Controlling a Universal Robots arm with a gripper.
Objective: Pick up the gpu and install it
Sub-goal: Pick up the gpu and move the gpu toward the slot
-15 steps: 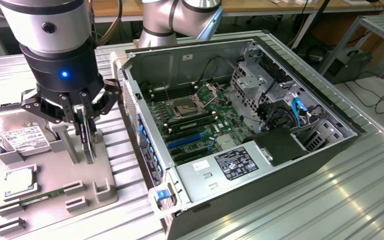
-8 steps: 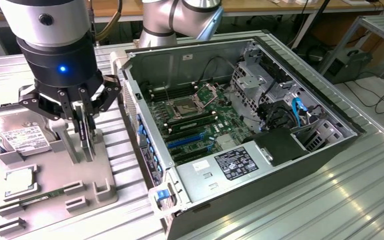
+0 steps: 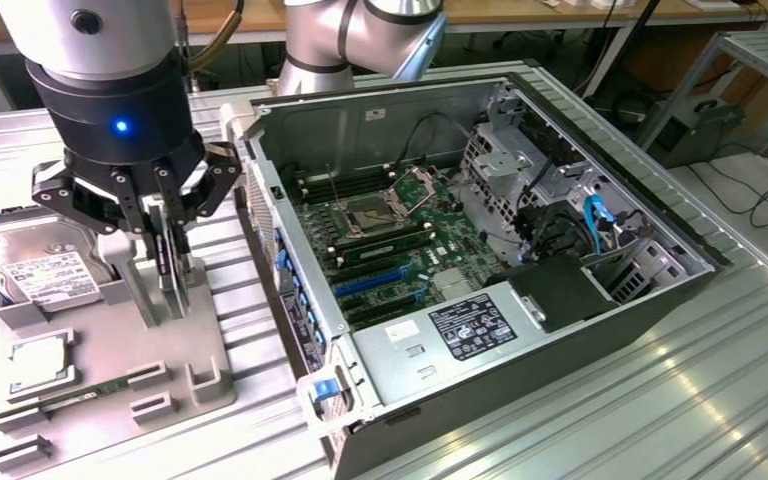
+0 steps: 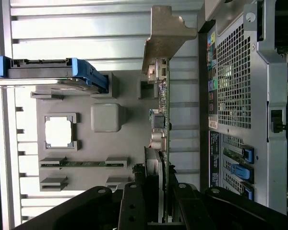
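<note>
A robot arm's black tool is clenched on the gpu, its fingers pressing the two flat faces of the thin card, which stands on edge directly beneath the wrist. The fingers cover the card's upper part. It cannot be told whether the card's lower edge sits in the grey holder under the tool or hangs just clear of it. In the wrist view the tool is cut off by the picture's edge, and the gpu runs away from the finger ends edge-on, a narrow green line whose small parts are hard to make out. Its pale metal bracket is at the end farthest from the fingers. Just beside the tool, on the same holder, a silver hard drive with a white label leans in its cradle, cut off by the edge of the exterior view. The wrist view shows the hard drive with blue rails. Farther from the tool on the holder sit a square processor chip and a slim green memory stick in its slot. On the tool's other side, near it but apart, an open computer case lies on the ribbed metal tabletop. Inside the case are the motherboard and blue expansion slots. The wrist view catches part of the case's perforated rear.
</note>
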